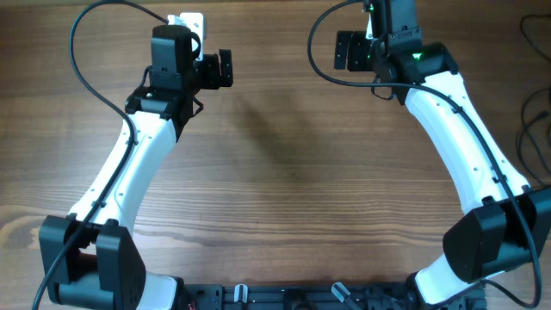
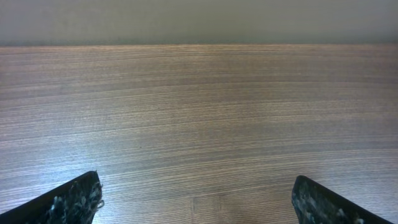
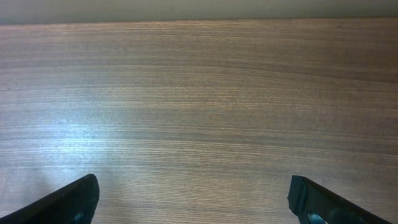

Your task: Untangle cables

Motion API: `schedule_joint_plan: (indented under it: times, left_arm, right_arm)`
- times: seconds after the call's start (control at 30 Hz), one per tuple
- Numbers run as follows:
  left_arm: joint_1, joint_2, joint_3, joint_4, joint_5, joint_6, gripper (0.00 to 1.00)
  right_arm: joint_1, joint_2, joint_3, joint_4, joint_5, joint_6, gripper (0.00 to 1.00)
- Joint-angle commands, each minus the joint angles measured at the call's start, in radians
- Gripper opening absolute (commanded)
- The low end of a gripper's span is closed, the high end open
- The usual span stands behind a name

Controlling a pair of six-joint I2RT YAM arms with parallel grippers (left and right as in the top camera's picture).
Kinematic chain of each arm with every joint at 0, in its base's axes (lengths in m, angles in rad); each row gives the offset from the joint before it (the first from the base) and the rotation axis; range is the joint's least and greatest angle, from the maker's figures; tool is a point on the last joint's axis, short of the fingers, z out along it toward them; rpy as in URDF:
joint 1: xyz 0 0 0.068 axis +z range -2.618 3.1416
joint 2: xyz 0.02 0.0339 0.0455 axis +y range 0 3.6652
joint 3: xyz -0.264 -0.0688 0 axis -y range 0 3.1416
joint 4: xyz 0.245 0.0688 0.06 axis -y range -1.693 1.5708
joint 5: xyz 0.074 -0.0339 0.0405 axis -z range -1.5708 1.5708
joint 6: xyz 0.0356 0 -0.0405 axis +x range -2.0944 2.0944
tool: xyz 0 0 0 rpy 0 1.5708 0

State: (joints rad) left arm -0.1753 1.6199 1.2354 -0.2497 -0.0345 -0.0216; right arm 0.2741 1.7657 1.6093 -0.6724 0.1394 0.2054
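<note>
Overhead view: thin black cords (image 1: 523, 129) run off the right edge, so their ends lie out of frame. The base ends of the left arm (image 1: 129, 172) and right arm (image 1: 456, 129) are cropped by the lower edge. Wrist views: the bottom edge cuts off the left gripper (image 2: 196, 202) and right gripper (image 3: 193, 199), leaving only the fingertips (image 2: 74, 202) (image 3: 71, 199). Beyond the table (image 2: 199, 112) the background is an unreadable grey blur.

Wooden table (image 1: 275, 181) - bare grain across the middle. Left gripper (image 1: 224, 69) sits left of centre, pointing inward; right gripper (image 1: 344, 50) right of centre, facing it, well apart. Thin black cables (image 1: 527, 129) loop along the right edge - beside the right arm.
</note>
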Motion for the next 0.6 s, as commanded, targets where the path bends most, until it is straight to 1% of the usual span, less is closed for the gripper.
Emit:
schedule_joint_plan:
  times: [0.0, 0.2, 0.37, 0.43, 0.53, 0.57]
  left_arm:
    - [0.003, 0.010, 0.016, 0.005, 0.010, 0.017, 1.00]
    - [0.003, 0.009, 0.016, -0.017, 0.012, 0.014, 1.00]
    - [0.003, 0.009, 0.016, -0.182, 0.011, -0.024, 1.00]
    - [0.003, 0.006, 0.016, -0.202, 0.012, -0.024, 1.00]
    - [0.003, -0.005, 0.016, -0.225, 0.012, -0.064, 1.00]
    - [0.003, -0.008, 0.016, -0.226, 0.012, -0.065, 0.99]
  right_arm:
    - [0.003, 0.009, -0.003, 0.002, 0.020, 0.036, 1.00]
    - [0.003, 0.009, -0.003, -0.024, 0.016, 0.040, 1.00]
    - [0.003, 0.009, -0.003, -0.156, 0.016, 0.060, 1.00]
    - [0.003, 0.009, -0.003, -0.179, 0.015, 0.060, 1.00]
    - [0.003, 0.009, -0.003, -0.193, -0.014, 0.059, 0.98]
    - [0.003, 0.009, -0.003, -0.192, -0.018, 0.058, 0.95]
